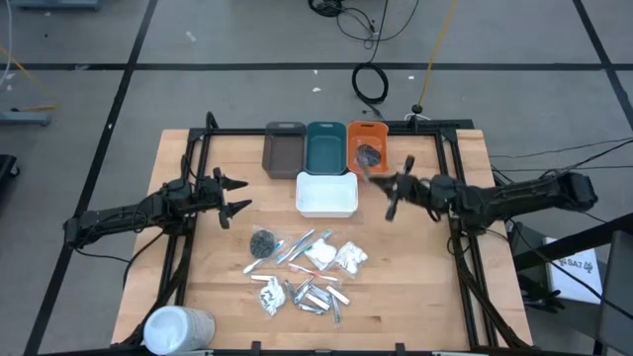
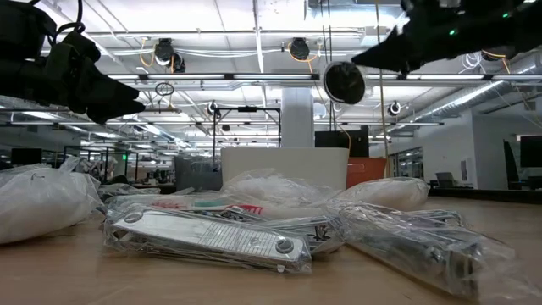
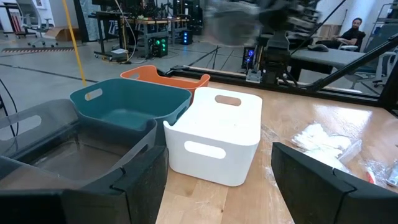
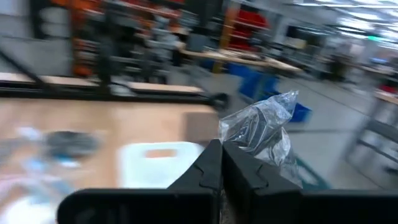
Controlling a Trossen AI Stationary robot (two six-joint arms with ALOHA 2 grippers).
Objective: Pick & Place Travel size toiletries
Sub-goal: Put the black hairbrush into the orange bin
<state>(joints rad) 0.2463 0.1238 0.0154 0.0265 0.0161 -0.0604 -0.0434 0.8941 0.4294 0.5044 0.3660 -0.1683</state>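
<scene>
Above the orange tray's near edge, right gripper jaws pinch a wrapped dark disc; tray lies just beyond. Left gripper jaws wide, empty.

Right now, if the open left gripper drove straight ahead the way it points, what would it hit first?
Most likely the white rectangular plastic tray; it sits dead ahead of the left gripper, between its fingers, though depth is uncertain.
</scene>
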